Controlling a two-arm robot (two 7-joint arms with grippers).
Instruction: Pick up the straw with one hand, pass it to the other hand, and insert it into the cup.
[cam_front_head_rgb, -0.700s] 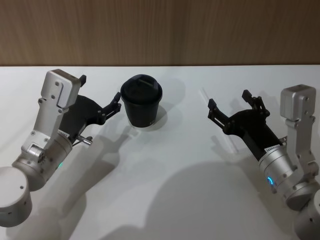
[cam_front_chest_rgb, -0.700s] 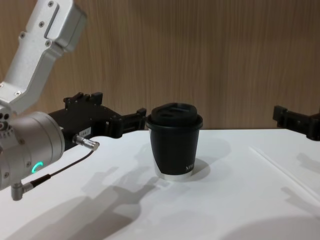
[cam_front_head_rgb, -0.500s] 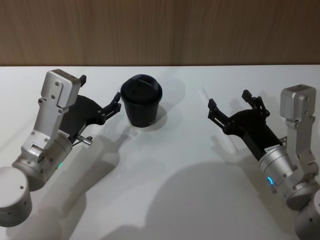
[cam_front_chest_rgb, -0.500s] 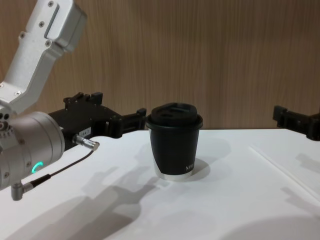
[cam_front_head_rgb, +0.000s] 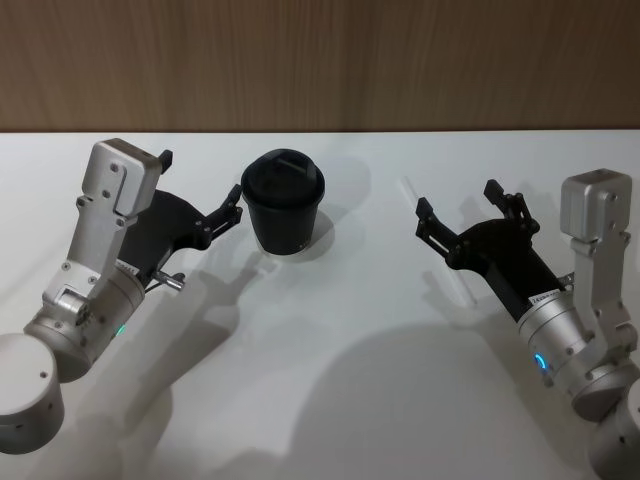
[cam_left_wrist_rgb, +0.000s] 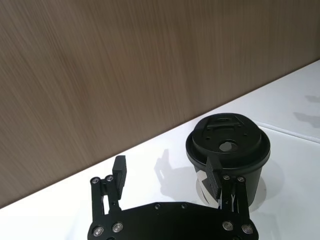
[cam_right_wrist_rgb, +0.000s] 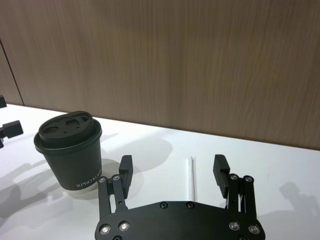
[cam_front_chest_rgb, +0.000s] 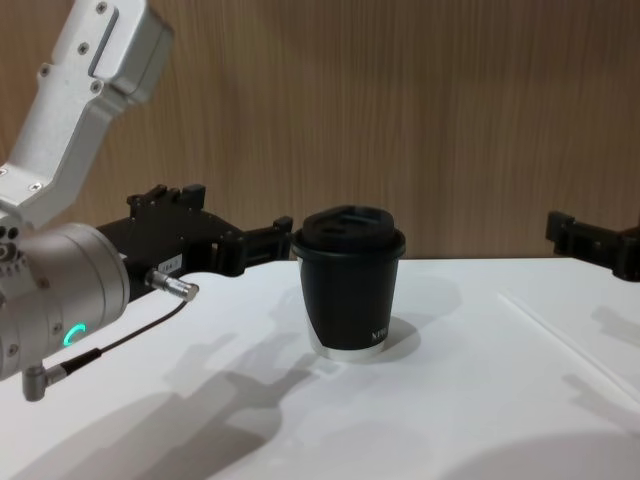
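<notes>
The black lidded cup (cam_front_head_rgb: 283, 200) stands upright on the white table, left of centre. The thin white straw (cam_right_wrist_rgb: 191, 176) lies flat on the table to the right of the cup, and its far end (cam_front_head_rgb: 407, 190) shows faintly in the head view. My right gripper (cam_front_head_rgb: 460, 205) hovers open above the straw, which lies between its two fingers in the right wrist view, untouched. My left gripper (cam_front_head_rgb: 200, 185), on the arm with the green ring light (cam_front_chest_rgb: 70, 335), is open just left of the cup. One of its fingers (cam_left_wrist_rgb: 215, 172) is close beside the cup wall (cam_left_wrist_rgb: 227, 150).
A wood-panelled wall (cam_front_head_rgb: 320, 60) runs along the table's far edge. The white tabletop (cam_front_head_rgb: 330, 340) between and in front of the two arms carries only their shadows, the cup and the straw.
</notes>
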